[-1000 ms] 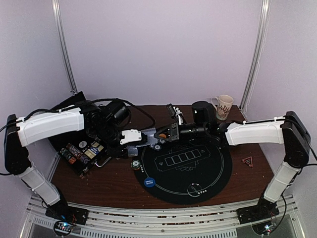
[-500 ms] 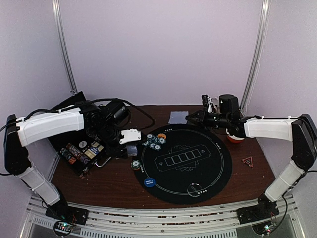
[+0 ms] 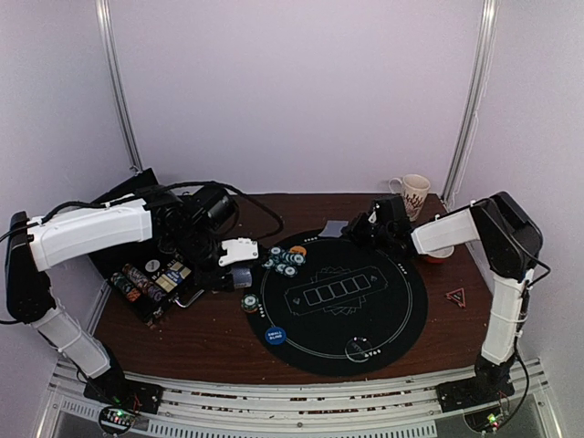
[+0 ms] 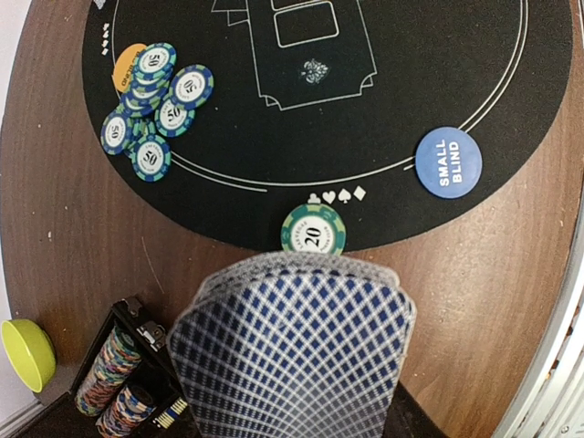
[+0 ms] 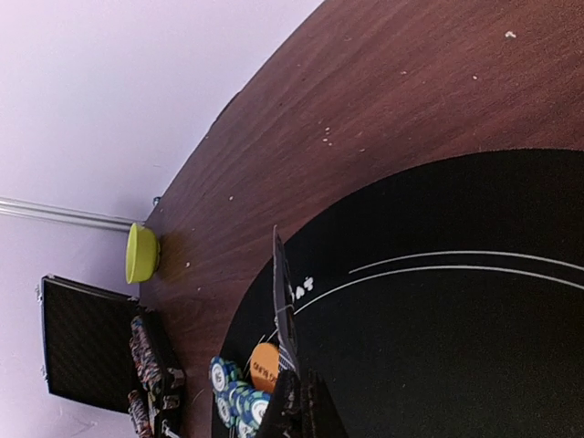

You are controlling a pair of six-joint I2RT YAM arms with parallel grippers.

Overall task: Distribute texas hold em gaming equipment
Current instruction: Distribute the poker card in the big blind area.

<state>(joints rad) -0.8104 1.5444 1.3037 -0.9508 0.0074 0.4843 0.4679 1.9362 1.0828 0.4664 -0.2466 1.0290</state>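
My left gripper (image 3: 239, 263) hovers by the round black mat's (image 3: 401, 310) left edge, shut on a fanned stack of blue-checked playing cards (image 4: 292, 351) that hides its fingers. The right gripper (image 3: 359, 227) is low over the mat's far edge, shut on one card (image 3: 334, 226), which shows edge-on (image 5: 282, 306) in the right wrist view. A pile of blue-edged chips (image 3: 285, 261) and an orange disc (image 4: 127, 64) lie on the mat's left part. One green chip marked 20 (image 4: 313, 232) and a blue small-blind disc (image 4: 448, 161) lie at its near-left rim.
An open black case with rows of chips (image 3: 151, 283) sits at the left, and a lime-green bowl (image 4: 24, 352) lies near it. At the back right stand a patterned mug (image 3: 412, 194) and a red-and-white bowl (image 3: 438, 255). A small clear disc (image 3: 362, 348) rests on the mat's near part.
The right gripper left the stack in my left gripper with one card and carried it right to the mat's far edge; its arm has folded back. The left arm stayed put.
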